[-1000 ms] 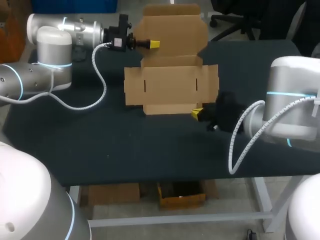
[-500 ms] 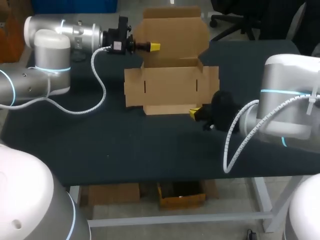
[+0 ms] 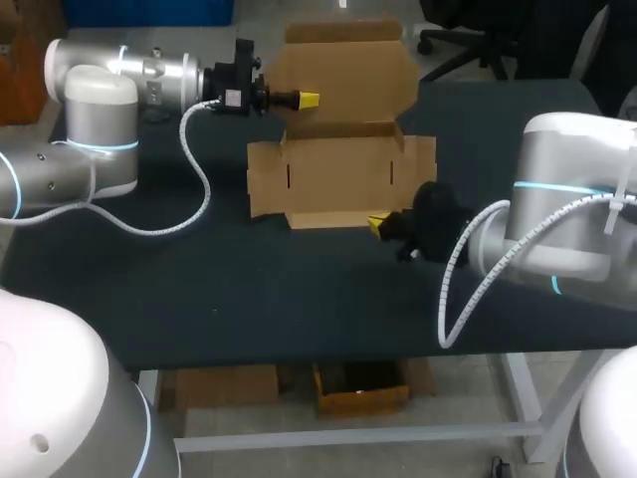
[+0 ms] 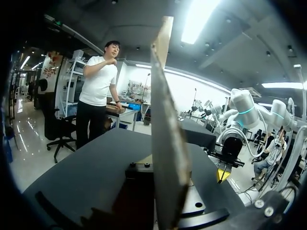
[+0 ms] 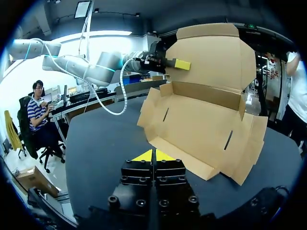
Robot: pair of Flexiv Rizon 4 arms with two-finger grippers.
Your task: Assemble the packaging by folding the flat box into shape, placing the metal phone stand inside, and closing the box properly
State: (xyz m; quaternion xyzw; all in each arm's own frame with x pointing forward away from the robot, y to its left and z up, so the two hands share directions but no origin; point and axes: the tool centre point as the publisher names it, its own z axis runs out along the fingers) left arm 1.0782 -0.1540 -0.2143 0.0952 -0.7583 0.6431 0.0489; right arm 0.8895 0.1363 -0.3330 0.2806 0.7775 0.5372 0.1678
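The right end effector (image 3: 381, 223), tips pressed together and empty, is held above the counter (image 3: 249, 289), just at the near flap (image 3: 333, 217) of the cardboard box (image 3: 338, 174), toward its right end. Beyond it the box lies mostly unfolded in the middle of the counter. At the far side the left end effector (image 3: 307, 98) is clamped on the lid panel (image 3: 348, 65), holding it upright. No phone stand shows in any view. A push from the near side could slide the whole sheet rather than raise the flap. That would drag the lid askew in the far grip or crease it off its score.
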